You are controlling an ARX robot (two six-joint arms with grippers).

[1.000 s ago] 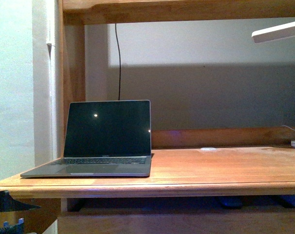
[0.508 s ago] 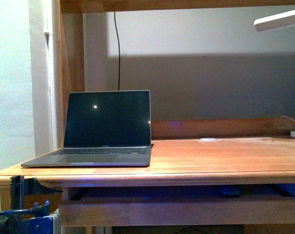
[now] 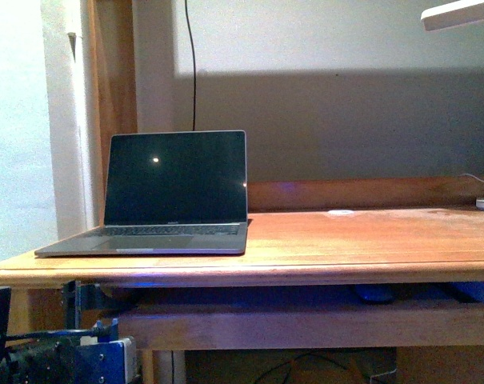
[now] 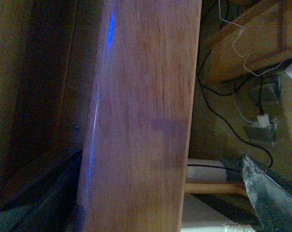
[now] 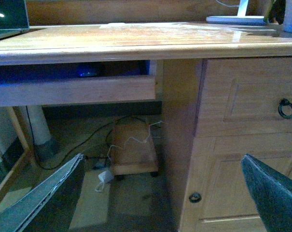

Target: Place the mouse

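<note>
A small dark rounded thing point(image 3: 375, 294) that looks like the mouse lies on the pull-out shelf under the desk top point(image 3: 362, 240). The right wrist view shows a dark lump point(image 5: 88, 72) on that shelf in blue light. My left gripper point(image 4: 162, 159) is open and empty, right against a wooden board point(image 4: 141, 111) of the desk front. Part of my left arm point(image 3: 66, 356) shows low at the front left. My right gripper point(image 5: 162, 159) is open and empty, low in front of the desk, facing the drawer cabinet point(image 5: 242, 121). It is out of the front view.
An open laptop point(image 3: 174, 196) with a dark screen stands on the desk's left end. A white lamp head point(image 3: 458, 14) hangs at upper right, with its base point(image 5: 235, 19) on the desk's right end. Cables and a small wooden stand point(image 5: 133, 150) lie on the floor underneath.
The front view has sunk: the upper shelf has left the picture and the pull-out shelf under the desk shows. More of my left arm has come into view at lower left.
</note>
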